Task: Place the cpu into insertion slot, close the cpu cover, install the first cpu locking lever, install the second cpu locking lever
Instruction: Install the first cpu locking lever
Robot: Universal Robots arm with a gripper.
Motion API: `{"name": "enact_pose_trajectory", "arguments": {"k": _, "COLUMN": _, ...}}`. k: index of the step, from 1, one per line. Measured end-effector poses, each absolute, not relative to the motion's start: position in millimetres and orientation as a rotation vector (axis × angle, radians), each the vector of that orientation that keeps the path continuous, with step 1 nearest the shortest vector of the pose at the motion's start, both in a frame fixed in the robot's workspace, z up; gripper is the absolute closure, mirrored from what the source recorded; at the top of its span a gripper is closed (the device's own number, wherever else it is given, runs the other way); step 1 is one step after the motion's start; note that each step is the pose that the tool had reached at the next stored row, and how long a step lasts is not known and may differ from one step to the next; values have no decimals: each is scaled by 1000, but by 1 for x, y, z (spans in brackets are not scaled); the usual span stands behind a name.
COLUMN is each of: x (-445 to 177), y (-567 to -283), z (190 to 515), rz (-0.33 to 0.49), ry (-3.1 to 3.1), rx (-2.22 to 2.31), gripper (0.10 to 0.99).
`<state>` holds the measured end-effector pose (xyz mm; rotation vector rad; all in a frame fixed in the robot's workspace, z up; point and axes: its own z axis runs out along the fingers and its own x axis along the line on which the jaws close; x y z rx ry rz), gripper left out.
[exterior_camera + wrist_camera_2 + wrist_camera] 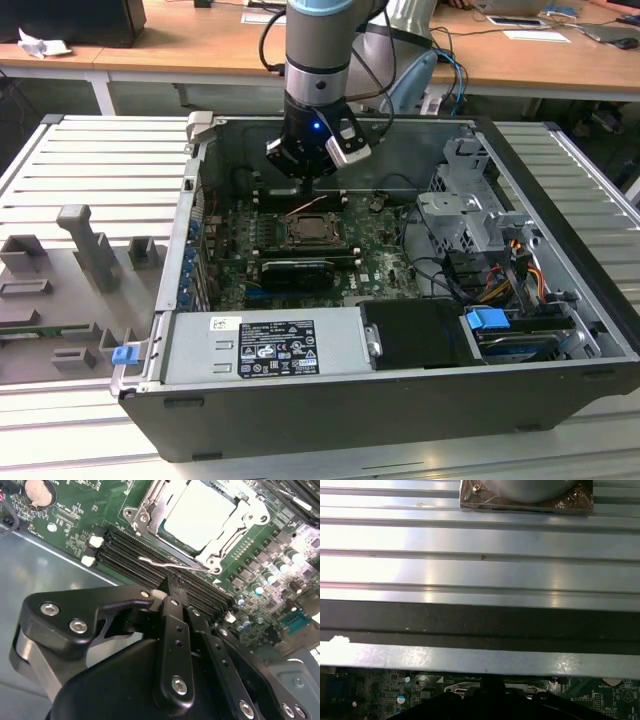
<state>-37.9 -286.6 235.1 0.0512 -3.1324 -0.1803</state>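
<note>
While the cpu (200, 512) sits socketed, the gripper (172, 582) jaws are shut near a lever (165, 565).

From high in front we overlook the open computer case (400, 400); the second wrist view hugs its green circuit board (75, 520).

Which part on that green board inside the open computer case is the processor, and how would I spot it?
Start at the open black computer case and find the green circuit board on its floor. Just below the robot's black tool sits the square silver-rimmed socket. In the second wrist view, the pale, flat metal square cpu lies inside it, plain and smooth among the surrounding clutter.
</note>
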Motion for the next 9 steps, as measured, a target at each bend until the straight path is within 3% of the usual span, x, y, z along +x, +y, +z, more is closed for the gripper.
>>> {"name": "enact_pose_trajectory", "arguments": {"k": 9, "x": -18, "y": -287, "z": 219, "rz": -151, "ry": -3134, "rx": 47, "gripper": 980}}
